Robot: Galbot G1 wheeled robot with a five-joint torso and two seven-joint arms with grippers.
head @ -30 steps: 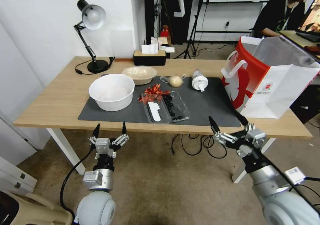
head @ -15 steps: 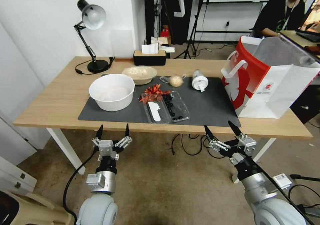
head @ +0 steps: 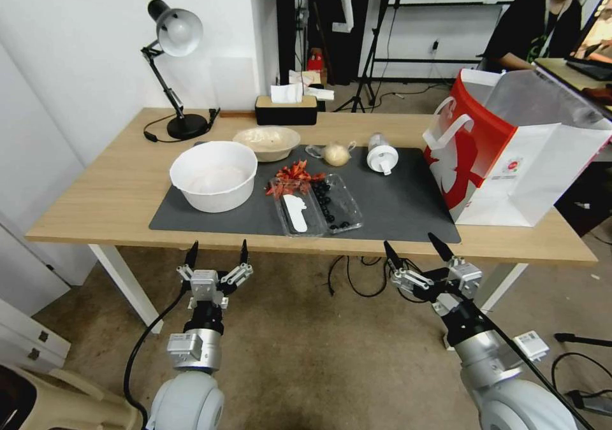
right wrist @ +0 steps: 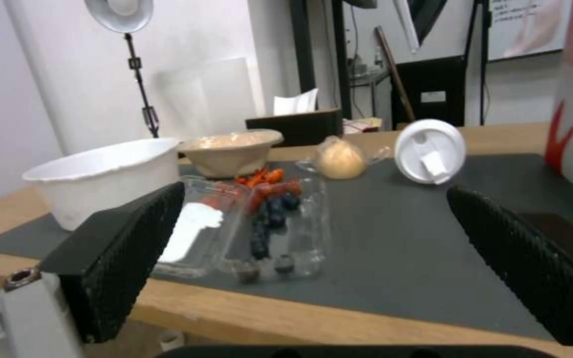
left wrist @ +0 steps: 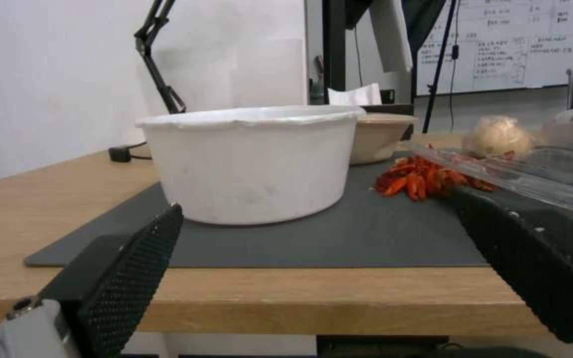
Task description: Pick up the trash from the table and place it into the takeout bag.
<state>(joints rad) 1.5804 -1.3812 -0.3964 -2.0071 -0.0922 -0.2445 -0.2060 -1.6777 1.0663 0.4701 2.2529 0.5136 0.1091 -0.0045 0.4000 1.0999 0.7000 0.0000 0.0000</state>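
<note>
Both end effectors hang in front of the counter edge, right end effector and left end effector, fingers wide apart, holding nothing. The lidded cup lies on its side near the bag. Best to lift the right one high, then grab the cup gently.

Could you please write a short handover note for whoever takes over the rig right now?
Left gripper: open, empty, in front of the long light-wood table's near edge. Right gripper: same.
On the dark grey mat: pile of red bits, clear bag with beige lump, clear white-lidded cup on its side, shallow beige bowl.
Red-and-white paper takeout bag stands open at the table's right end.
Done: nothing visibly bagged. Left: all four pieces.
</note>
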